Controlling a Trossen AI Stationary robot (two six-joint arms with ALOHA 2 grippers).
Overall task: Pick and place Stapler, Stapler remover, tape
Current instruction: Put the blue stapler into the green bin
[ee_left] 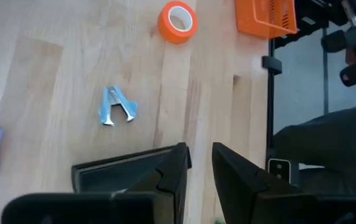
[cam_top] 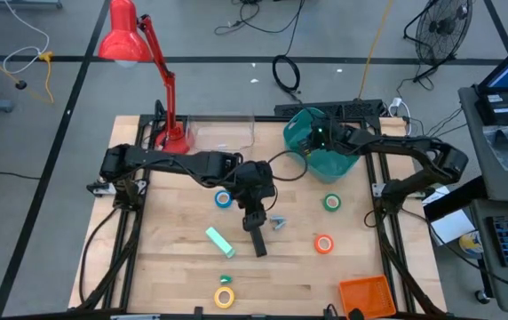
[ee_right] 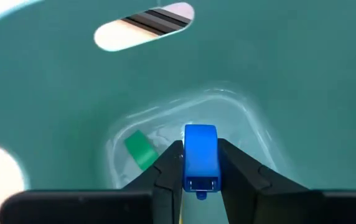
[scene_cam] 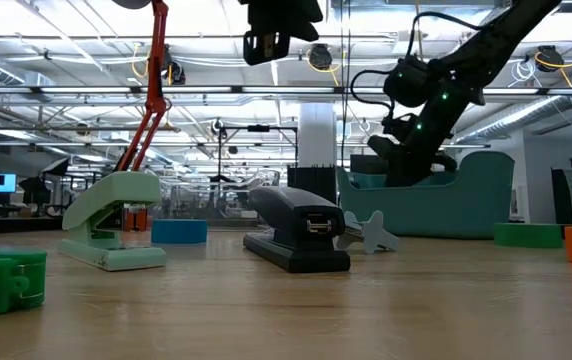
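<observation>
Right claw grips a blue stapler over the teal bin (left claw slightly apart, empty).

The wooden table is carrying a black stapler, a staple remover, a mint stapler, four tape rolls, a teal bin, an orange basket and a red lamp.

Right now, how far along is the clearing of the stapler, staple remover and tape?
Done: a green piece lies in the teal bin. In hand: the right gripper holds a small blue item over it; the left gripper hovers nearly closed above the black stapler. Left: that stapler, the staple remover, and the blue tape, green tape, orange tape and yellow tape, all on the table.
</observation>
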